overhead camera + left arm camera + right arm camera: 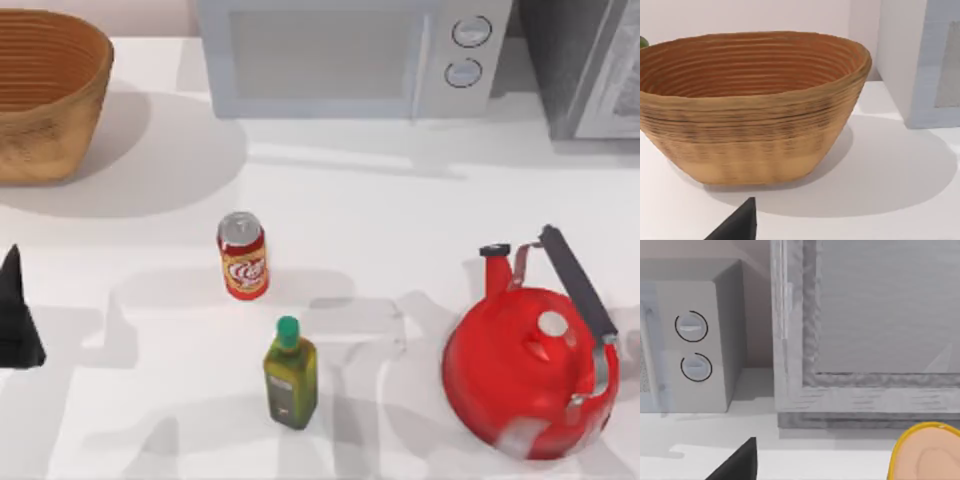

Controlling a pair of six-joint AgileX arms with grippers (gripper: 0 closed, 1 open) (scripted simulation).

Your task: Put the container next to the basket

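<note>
Left end effector [18,315] sits at the left edge of the surface [400,200], well to the left of the can [243,256] and nearer the camera than the basket [45,95]; I see just a dark pointed tip of it from above, and whether its fingers stand wide or narrow I cannot tell. In the left wrist view one dark fingertip [737,225] pokes in at the lower edge, with the basket straight ahead of it across a bare strip of white surface.

The can stands upright near the middle of the surface, silver top up, red body with a cream-and-yellow label. It is well apart from the basket, which sits toward the far left corner from the can. Nothing touches the can.

Just in front of the can and a little to its right stands an olive oil bottle [290,372] with a green cap, near the can without touching it. Far to the can's right sits a big red kettle [530,375] with a dark handle. Behind the can, along the back wall, stands a grey microwave [350,55] with two round knobs.

The right wrist view faces the microwave's knob side and a second grey appliance [865,325] beside it; a dark fingertip [740,462] of the right end effector shows at its lower edge, its opening unclear.
</note>
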